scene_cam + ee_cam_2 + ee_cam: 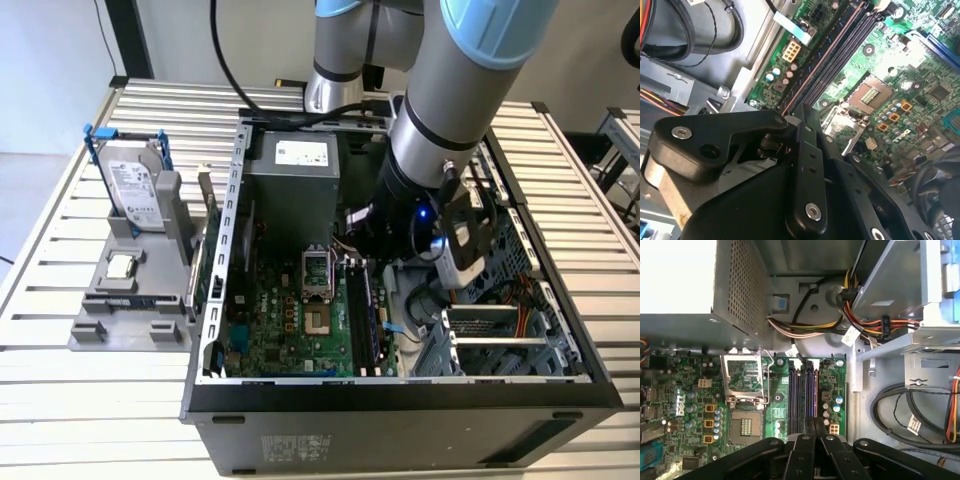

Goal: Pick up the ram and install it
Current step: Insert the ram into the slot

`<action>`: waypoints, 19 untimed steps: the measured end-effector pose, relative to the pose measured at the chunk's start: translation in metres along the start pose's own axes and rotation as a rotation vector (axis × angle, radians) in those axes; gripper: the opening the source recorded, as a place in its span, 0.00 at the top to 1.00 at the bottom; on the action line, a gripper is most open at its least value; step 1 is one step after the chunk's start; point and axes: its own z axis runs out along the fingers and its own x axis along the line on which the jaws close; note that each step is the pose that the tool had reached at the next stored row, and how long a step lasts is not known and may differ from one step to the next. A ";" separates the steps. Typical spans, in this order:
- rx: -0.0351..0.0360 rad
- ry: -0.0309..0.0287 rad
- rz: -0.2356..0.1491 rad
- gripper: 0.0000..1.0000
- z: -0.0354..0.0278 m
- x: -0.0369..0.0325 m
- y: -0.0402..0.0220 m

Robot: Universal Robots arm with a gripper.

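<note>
The ram [826,61] is a long thin stick standing on edge in one of the black motherboard slots [792,395], beside the CPU socket [746,426]. In the exterior view the ram [366,318] runs along the slots under the arm's wrist [405,235]. My gripper [815,426] sits low over the slots, its two black fingers drawn close together on the stick's top edge. In the second wrist view, one finger [806,150] ends right where the ram's edge begins. The part of the ram under the gripper body is hidden.
The open computer case [400,410] lies on a slatted metal table. The power supply [295,165] and cable bundles [860,305] crowd the far side, with a drive cage [500,335] on the exterior view's right. A grey fixture [120,305] holding a hard drive [135,190] stands outside the case.
</note>
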 end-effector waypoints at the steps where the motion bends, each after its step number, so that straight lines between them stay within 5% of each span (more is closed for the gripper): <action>1: 0.0009 0.0013 -0.010 1.00 0.0001 0.0000 0.0000; 19: 0.0167 0.0244 -0.185 1.00 0.0001 0.0000 0.0000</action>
